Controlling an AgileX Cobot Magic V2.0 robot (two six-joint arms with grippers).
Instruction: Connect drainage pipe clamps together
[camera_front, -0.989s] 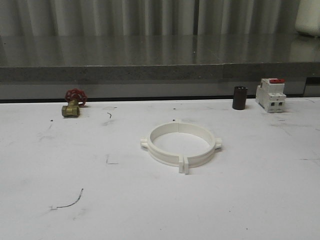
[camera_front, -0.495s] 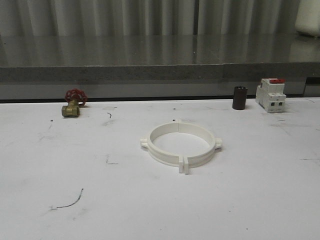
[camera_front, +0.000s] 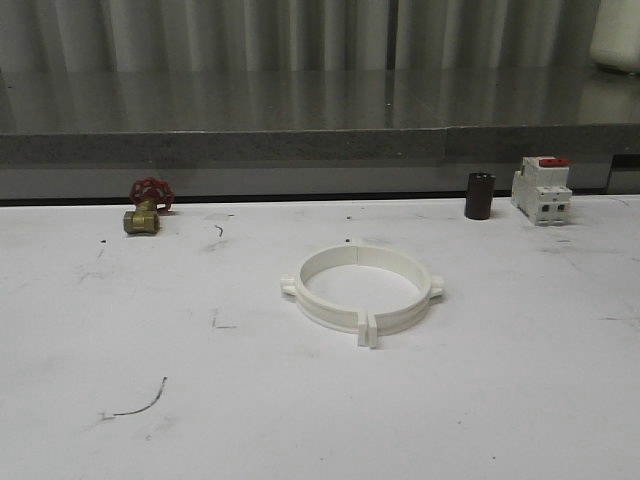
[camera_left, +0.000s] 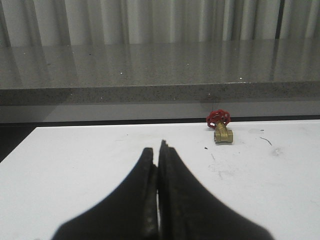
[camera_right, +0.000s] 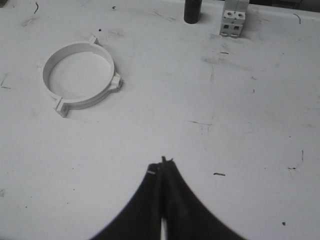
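Observation:
The two white drainage pipe clamps (camera_front: 359, 288) lie flat in the middle of the white table, their ends meeting so they form one ring with tabs sticking out at the joints. The same ring of clamps (camera_right: 78, 75) appears in the right wrist view, well away from my right gripper (camera_right: 163, 161), which is shut with nothing between its black fingers. My left gripper (camera_left: 159, 148) is also shut and empty, hovering over bare table near the table's left side, with the brass valve beyond it.
A brass valve with a red handwheel (camera_front: 146, 206) stands at the back left. A dark cylinder (camera_front: 479, 195) and a white breaker with a red top (camera_front: 542, 189) stand at the back right. A grey ledge (camera_front: 320, 145) runs behind the table.

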